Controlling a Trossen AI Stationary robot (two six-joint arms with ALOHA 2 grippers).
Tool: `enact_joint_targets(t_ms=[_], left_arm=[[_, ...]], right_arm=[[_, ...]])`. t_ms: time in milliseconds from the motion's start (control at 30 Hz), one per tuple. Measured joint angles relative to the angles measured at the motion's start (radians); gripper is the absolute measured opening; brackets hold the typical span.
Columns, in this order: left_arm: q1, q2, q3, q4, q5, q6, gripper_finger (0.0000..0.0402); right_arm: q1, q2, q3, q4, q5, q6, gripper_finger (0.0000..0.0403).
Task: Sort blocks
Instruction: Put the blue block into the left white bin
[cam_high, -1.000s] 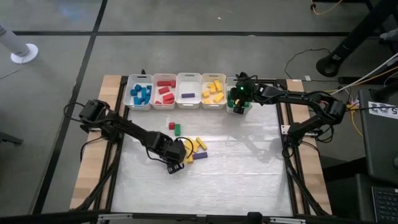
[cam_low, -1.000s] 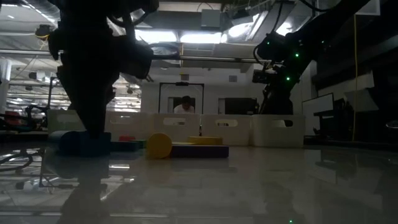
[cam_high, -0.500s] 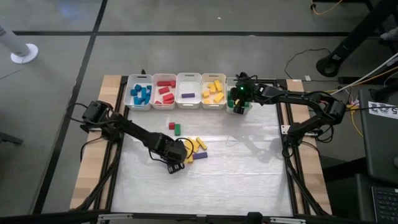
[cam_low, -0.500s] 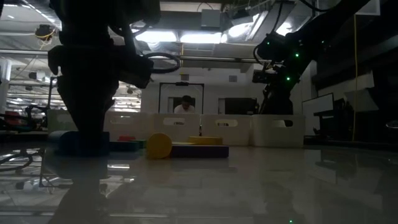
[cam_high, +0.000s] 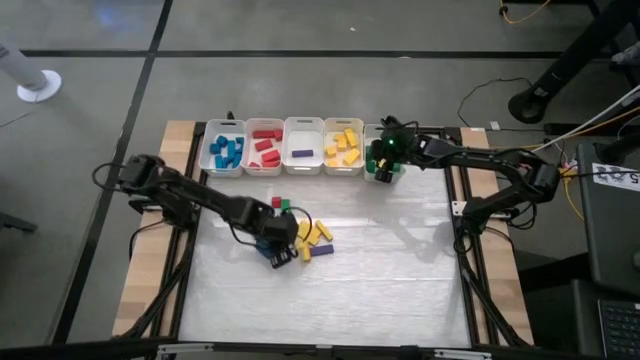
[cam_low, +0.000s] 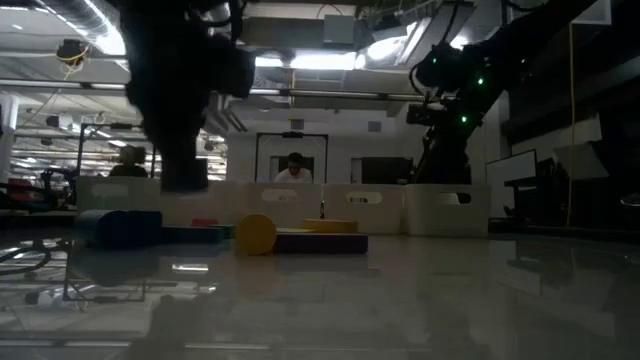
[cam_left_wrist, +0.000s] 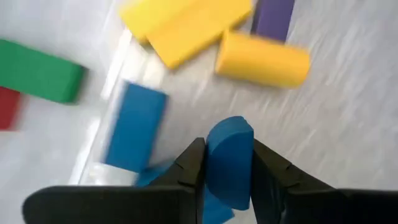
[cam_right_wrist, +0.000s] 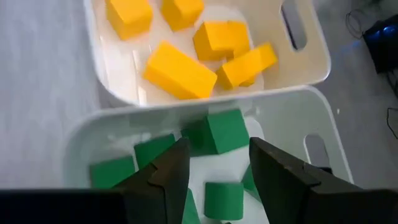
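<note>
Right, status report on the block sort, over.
Left pincer shut on blue block, lifted above the loose pile. Right pincer open over the green bin, empty. Two blue blocks left on table. Nothing blocking.

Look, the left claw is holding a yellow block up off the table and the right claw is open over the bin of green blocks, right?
Almost. The block in the left claw is blue, not yellow; the left wrist view shows the blue block pinched between its fingers, above the table. The right claw is open over the bin of green blocks, as you said.
</note>
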Motion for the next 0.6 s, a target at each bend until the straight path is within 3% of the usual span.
enact_joint_targets(t_ms=[200,600], left_arm=[[0.102,-0.163,0.001,-0.126,-0.105,0.127,0.0075],[0.388,-0.412,0.001,-0.481,-0.619,0.227,0.0079]], right_arm=[[0.087,-0.055,0.001,0.014,-0.022,0.111,0.0167],[0.336,-0.062,0.001,0.107,-0.076,0.310,0.0167]])
